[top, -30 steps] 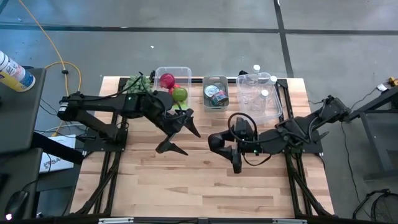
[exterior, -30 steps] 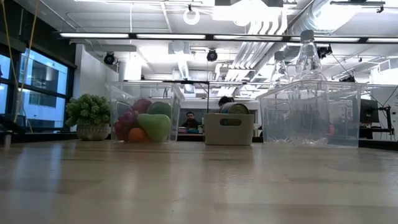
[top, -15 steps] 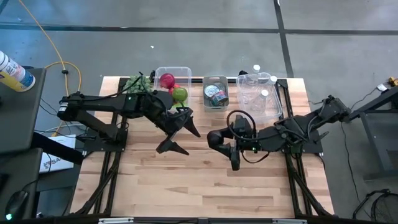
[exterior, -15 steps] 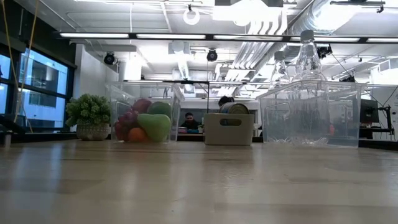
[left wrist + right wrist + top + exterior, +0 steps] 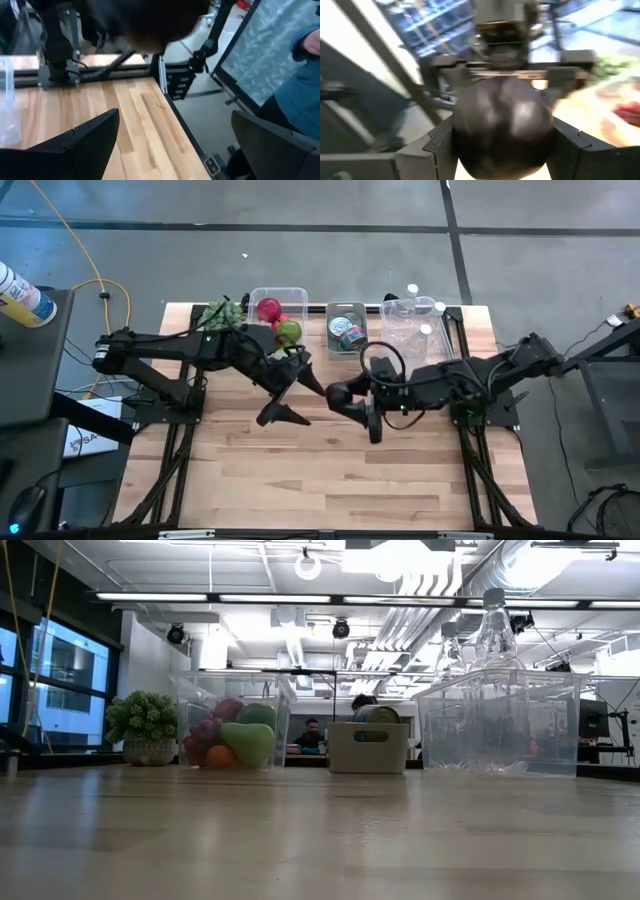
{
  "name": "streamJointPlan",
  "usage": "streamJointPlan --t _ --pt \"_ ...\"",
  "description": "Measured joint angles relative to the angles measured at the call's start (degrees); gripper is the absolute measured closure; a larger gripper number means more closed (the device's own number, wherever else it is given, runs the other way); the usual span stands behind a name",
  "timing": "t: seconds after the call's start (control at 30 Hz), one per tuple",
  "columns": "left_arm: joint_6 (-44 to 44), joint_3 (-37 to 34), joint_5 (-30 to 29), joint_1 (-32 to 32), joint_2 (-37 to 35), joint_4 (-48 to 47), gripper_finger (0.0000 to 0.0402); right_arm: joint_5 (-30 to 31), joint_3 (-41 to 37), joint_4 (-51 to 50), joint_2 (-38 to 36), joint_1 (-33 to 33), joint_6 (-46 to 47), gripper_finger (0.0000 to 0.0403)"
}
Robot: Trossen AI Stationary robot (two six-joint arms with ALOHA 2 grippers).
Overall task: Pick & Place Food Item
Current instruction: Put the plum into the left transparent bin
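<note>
A dark, round food item [image 5: 337, 393] hangs above the table's middle, with my right gripper [image 5: 345, 396] shut on it. It fills the middle of the right wrist view [image 5: 502, 125]. My left gripper [image 5: 303, 400] hovers just left of it, open and empty, its fingers pointing level toward the item. In the left wrist view the open fingers [image 5: 75, 145] frame bare table, and the dark item shows blurred at the top [image 5: 145, 20]. Neither gripper shows in the low view. My right gripper pinches the dark round item between its two fingers [image 5: 440, 147], one on each side of its rounded body [image 5: 470, 150]. The fingers come roughly level from the table's right. The item is lifted clear of the table.
Along the far edge stand a clear bin of fruit [image 5: 277, 315], a small bin with a can [image 5: 347, 330] and a clear bin of bottles [image 5: 412, 330]. A potted plant [image 5: 218, 312] sits at the far left. A person in blue [image 5: 300, 90] stands beyond the table.
My right gripper has carried the dark item toward the table's left and slightly toward the far edge, closing on my left gripper. My left gripper has stayed in place and rolled a little about its own axis, still open.
</note>
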Motion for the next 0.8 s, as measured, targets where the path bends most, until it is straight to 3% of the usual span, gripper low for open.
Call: streamJointPlan --t 0.17,0.47,0.63,0.8 --pt "5.1 0.0 -3.9 -2.1 0.0 6.3 0.0029 -0.5 0.0 1.6 0.0 2.2 -0.8 0.0195" --pt "28.6 0.0 -29.6 -10.8 0.3 13.6 0.0029 1.2 0.0 2.0 0.0 3.6 -1.1 0.0195" --pt "35.2 0.0 -33.6 -13.4 2.1 18.2 0.0029 1.4 0.0 2.1 0.0 2.5 0.6 0.0195" --pt "38.0 0.0 -41.4 -14.2 3.5 20.7 0.0029 -0.4 0.0 2.2 0.0 0.9 2.9 0.0195"
